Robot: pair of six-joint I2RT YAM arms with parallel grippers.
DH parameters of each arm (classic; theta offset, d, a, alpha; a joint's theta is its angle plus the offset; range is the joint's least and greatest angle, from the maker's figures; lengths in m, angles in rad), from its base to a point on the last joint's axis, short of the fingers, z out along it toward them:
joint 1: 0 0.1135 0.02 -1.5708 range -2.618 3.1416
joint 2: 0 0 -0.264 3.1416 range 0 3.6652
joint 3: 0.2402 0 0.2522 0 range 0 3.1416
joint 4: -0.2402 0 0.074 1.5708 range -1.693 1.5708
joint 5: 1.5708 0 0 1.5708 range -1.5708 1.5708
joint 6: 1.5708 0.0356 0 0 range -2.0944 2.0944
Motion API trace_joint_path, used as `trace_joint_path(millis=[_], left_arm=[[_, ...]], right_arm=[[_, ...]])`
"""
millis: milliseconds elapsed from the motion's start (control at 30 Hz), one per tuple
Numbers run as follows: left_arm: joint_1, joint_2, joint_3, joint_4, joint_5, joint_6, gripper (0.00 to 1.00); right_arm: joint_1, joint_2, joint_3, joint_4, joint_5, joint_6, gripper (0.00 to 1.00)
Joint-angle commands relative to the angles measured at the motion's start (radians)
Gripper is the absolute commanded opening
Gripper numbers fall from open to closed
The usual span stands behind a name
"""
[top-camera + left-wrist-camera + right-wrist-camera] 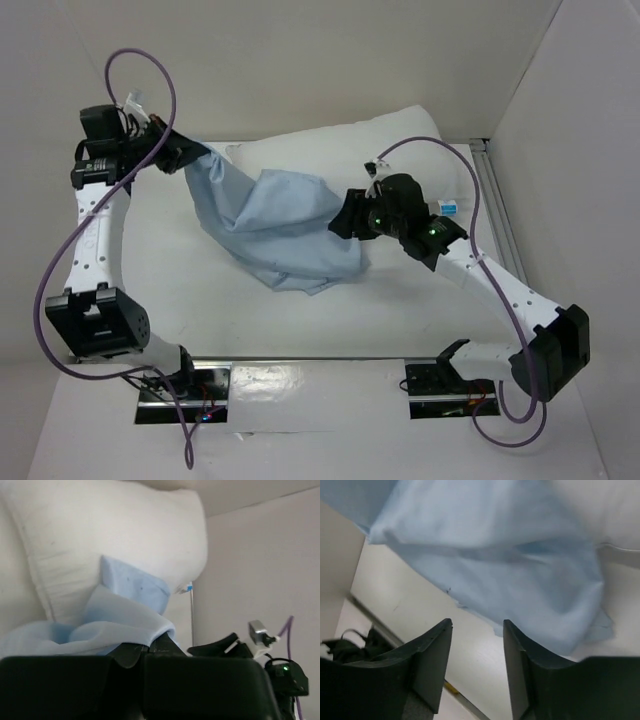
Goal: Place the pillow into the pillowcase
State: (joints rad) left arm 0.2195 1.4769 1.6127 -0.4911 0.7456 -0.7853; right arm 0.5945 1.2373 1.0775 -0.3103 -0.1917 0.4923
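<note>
The pillow (350, 145) lies along the back of the table, plump and white. The pillowcase (280, 225), thin and light blue, drapes from the pillow's left end down over its front. My left gripper (190, 155) is shut on the pillowcase's edge at the back left. In the left wrist view the blue cloth (120, 622) folds over the closed fingertips (145, 647), with the pillow (115, 535) behind. My right gripper (342, 222) is open and empty at the pillowcase's right side. In the right wrist view its gripper (476, 630) is just short of the cloth (495, 555).
White walls close in the back and right sides. A metal rail (500, 215) runs along the table's right edge. A small white and blue object (450, 207) lies near the pillow's right end. Purple cables (140, 70) loop over both arms.
</note>
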Motion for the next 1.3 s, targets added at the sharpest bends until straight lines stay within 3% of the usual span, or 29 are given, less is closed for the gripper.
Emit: trace_joint_path(millis=[0, 67, 167, 367, 700, 867, 933, 967, 1000, 1033, 1100, 1267], left_arm=[[0.007, 0.029, -0.039, 0.037, -0.025, 0.027, 0.0], [0.007, 0.04, -0.039, 0.046, -0.025, 0.04, 0.0], [0.007, 0.04, -0.039, 0.046, -0.025, 0.049, 0.0], [0.007, 0.031, -0.048, 0.037, -0.025, 0.069, 0.0], [0.007, 0.011, -0.068, 0.014, -0.066, 0.089, 0.0], [0.007, 0.011, -0.077, 0.014, -0.077, 0.089, 0.0], [0.007, 0.011, -0.088, 0.014, -0.077, 0.08, 0.0], [0.007, 0.002, -0.088, 0.014, -0.077, 0.08, 0.0], [0.007, 0.002, -0.088, 0.014, -0.077, 0.08, 0.0], [0.007, 0.002, -0.088, 0.014, -0.077, 0.08, 0.0], [0.007, 0.002, -0.079, 0.014, -0.077, 0.08, 0.0], [0.007, -0.027, -0.027, -0.01, -0.077, 0.089, 0.0]], right_arm=[[-0.059, -0.035, 0.087, -0.062, 0.167, -0.008, 0.51], [-0.091, 0.022, 0.145, -0.052, 0.129, -0.024, 0.5], [-0.075, 0.178, 0.299, -0.111, 0.129, -0.095, 0.72], [0.112, 0.404, 0.481, -0.167, 0.293, -0.173, 0.87], [0.18, 0.887, 1.089, -0.292, 0.486, -0.353, 0.95], [0.18, 0.993, 1.151, -0.282, 0.468, -0.379, 0.95], [0.171, 1.011, 1.174, -0.271, 0.401, -0.379, 0.87], [0.171, 1.022, 1.174, -0.262, 0.384, -0.379, 0.76], [0.171, 1.022, 1.174, -0.245, 0.383, -0.379, 0.5], [0.171, 1.004, 1.174, -0.234, 0.368, -0.379, 0.31], [0.171, 0.975, 1.174, -0.234, 0.42, -0.356, 0.02], [0.171, 0.724, 1.021, -0.168, 0.503, -0.347, 0.0]])
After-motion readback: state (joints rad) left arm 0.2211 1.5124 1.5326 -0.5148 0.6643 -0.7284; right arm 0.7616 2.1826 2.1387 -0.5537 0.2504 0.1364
